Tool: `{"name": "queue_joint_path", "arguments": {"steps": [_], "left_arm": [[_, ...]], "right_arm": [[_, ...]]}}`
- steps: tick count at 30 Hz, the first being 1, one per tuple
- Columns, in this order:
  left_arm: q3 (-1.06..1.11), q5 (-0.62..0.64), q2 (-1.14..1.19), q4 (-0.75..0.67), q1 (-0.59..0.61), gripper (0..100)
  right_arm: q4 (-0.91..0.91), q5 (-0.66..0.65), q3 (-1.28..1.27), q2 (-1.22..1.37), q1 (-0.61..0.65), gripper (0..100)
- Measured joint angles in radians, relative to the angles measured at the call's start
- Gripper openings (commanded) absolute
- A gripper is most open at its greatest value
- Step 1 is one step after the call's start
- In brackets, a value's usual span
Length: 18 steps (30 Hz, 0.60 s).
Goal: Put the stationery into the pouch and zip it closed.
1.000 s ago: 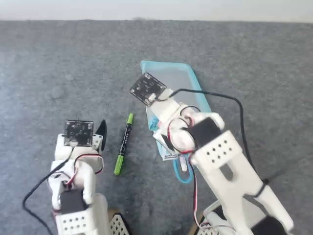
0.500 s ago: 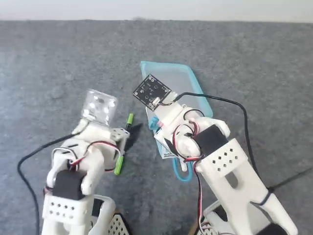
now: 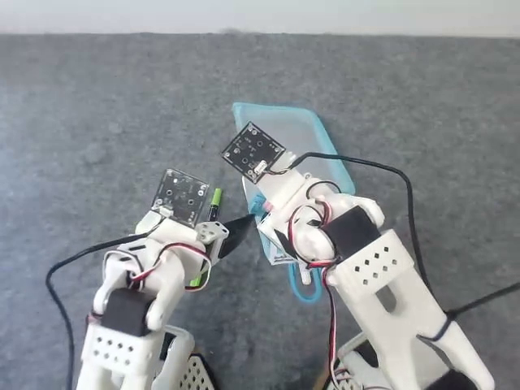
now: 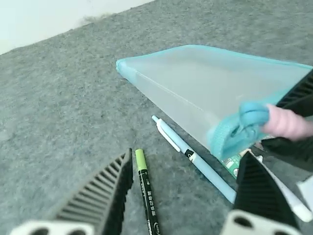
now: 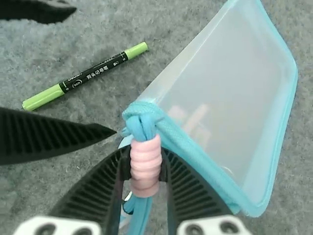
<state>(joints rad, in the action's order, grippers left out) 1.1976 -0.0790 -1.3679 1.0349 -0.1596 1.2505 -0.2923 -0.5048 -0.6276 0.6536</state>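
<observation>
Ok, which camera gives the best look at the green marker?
The right wrist view: the green marker lies there whole, end to end. The left wrist view has just its cap end and some barrel, cut by the frame edge. In the high view the left arm covers most of it.

Pen point(image 4: 193, 159) between marker point(image 4: 147, 192) and pouch point(image 4: 205, 83)

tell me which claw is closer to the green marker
Left. The left claw hangs open over the green marker; the right claw is farther off, shut on the pink zipper pull of the pouch.
</observation>
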Motion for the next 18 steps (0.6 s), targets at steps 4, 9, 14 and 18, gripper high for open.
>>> {"name": "queue_joint_path", "arguments": {"steps": [4, 9, 14, 18], "left_arm": [[0.044, -0.002, 0.0, -0.057, 0.0, 33], [0.044, -0.002, 0.0, -0.075, -0.003, 33], [0.071, -0.002, 0.0, -0.101, -0.008, 33], [0.091, -0.002, 0.0, -0.123, -0.012, 33]], "right_arm": [[0.0, 0.0, 0.014, 0.0, 0.002, 0.8], [0.012, 0.0, 0.017, 0.0, 0.0, 0.8], [0.038, 0.0, 0.017, 0.0, 0.028, 0.8], [0.061, 0.0, 0.041, 0.0, 0.034, 0.8]]}}
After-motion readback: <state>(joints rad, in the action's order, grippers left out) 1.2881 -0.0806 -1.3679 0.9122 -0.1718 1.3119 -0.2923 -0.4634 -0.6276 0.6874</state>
